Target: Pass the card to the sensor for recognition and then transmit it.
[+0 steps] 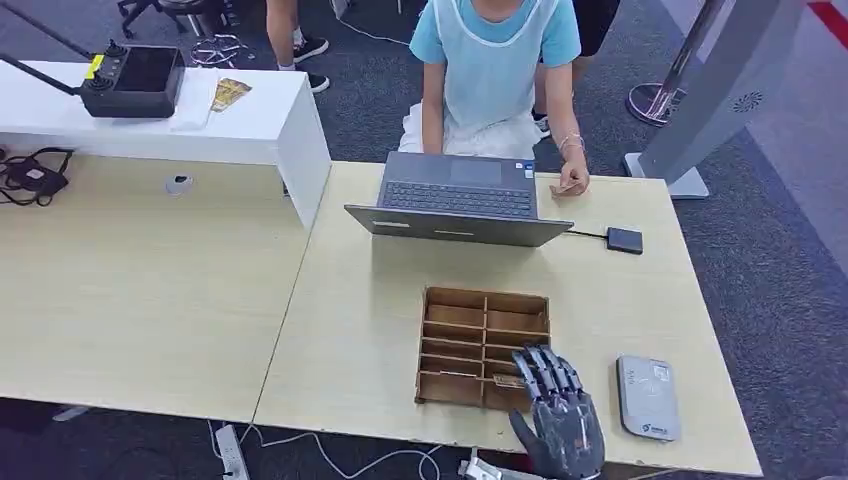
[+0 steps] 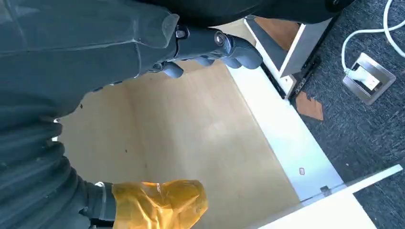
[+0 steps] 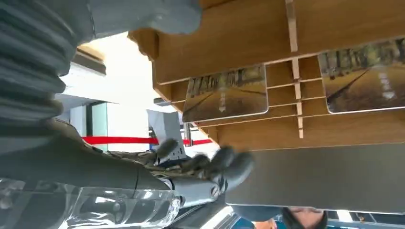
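Observation:
My right hand (image 1: pixel 556 411) hovers over the near right corner of the wooden slotted box (image 1: pixel 468 330), fingers spread toward the compartments and holding nothing. Up close, two picture cards (image 3: pixel 224 93) (image 3: pixel 365 76) stand in the box's slots (image 3: pixel 296 121), just beyond my fingertips (image 3: pixel 215 164). The grey card sensor (image 1: pixel 647 397) lies flat on the table to the right of the hand. My left hand (image 2: pixel 205 45) hangs beside the table with its fingers loosely extended and nothing in them.
An open laptop (image 1: pixel 458 198) sits beyond the box, with a small black device (image 1: pixel 624 240) cabled at its right. A person (image 1: pixel 495 60) sits behind it, one hand (image 1: pixel 571 183) on the table holding a card. A white shelf (image 1: pixel 200 120) carries a black controller (image 1: pixel 135 80).

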`<move>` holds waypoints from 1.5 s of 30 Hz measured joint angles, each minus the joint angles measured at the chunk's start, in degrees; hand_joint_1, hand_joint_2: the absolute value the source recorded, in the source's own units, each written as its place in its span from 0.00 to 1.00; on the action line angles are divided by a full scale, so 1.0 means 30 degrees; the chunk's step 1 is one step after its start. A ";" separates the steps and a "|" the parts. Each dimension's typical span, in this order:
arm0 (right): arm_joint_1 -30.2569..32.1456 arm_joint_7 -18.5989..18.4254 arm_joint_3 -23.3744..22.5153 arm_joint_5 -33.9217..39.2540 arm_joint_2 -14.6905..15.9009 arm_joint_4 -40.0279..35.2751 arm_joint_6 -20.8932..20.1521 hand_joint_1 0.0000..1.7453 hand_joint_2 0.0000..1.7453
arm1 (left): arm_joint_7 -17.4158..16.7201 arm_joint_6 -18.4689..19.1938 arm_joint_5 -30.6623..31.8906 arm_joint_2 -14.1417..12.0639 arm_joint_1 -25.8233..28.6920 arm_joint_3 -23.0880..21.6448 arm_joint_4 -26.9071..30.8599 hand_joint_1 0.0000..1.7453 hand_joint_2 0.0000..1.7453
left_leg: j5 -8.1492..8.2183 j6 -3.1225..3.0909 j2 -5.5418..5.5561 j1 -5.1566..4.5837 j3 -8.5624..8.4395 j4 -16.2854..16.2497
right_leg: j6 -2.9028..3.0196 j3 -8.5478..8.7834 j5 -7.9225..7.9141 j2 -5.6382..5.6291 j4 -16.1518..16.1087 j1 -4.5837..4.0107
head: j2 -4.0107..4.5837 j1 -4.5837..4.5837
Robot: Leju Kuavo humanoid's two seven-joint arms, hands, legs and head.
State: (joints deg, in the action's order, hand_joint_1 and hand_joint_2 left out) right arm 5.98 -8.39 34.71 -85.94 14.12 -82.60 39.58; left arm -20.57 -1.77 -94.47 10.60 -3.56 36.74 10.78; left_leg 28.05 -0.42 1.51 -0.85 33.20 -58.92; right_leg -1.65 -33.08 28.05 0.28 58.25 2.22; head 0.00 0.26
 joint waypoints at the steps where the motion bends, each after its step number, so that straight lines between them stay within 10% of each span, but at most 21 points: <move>1: -0.0005 0.0058 -0.0036 0.0000 -0.0037 0.0000 0.0000 0.24 1.00 | 0.0000 0.0000 0.0000 0.0000 0.0000 0.0000 0.0000 0.00 1.00 | 0.0000 0.0000 0.0000 0.0000 0.0000 0.0000 | 0.0000 0.0000 0.0000 0.0000 0.0000 0.0000 | 0.0000 -0.0007; 12: -0.0197 0.0393 -0.0539 -0.0065 -0.0218 -0.0036 0.0000 0.32 1.00 | 0.0029 -0.0037 0.0000 0.0007 -0.0007 0.0124 0.0000 0.00 1.00 | 0.0000 0.0000 0.0000 -0.0001 -0.0001 0.0000 | 0.0000 0.0002 -0.0001 0.0000 0.0000 0.0001 | 0.0000 0.0000; 24: -0.0225 0.0451 -0.0619 0.0022 -0.0226 -0.0058 0.0000 0.68 1.00 | 0.0029 -0.0044 0.0000 0.0029 -0.0012 0.0284 0.0000 0.00 1.00 | 0.0000 0.0000 0.0000 -0.0001 -0.0001 0.0000 | 0.0000 0.0002 -0.0001 0.0000 0.0000 0.0001 | 0.0000 -0.0007; 45: -0.0449 0.0951 -0.0619 0.1007 -0.0269 -0.0051 0.0000 0.99 1.00 | 0.0029 -0.0044 0.0000 0.0036 -0.0013 0.0291 0.0000 0.00 1.00 | 0.0000 0.0000 0.0000 -0.0001 -0.0002 0.0000 | 0.0000 0.0003 -0.0001 0.0000 0.0000 0.0001 | 0.0000 -0.0007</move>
State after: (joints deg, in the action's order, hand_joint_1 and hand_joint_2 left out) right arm 4.63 -5.54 32.85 -82.92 13.31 -82.75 39.58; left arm -20.48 -1.90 -94.47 10.71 -3.60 37.62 10.78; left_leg 28.05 -0.42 1.51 -0.85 33.19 -58.92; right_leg -1.65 -33.07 28.05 0.28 58.25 2.22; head 0.00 0.24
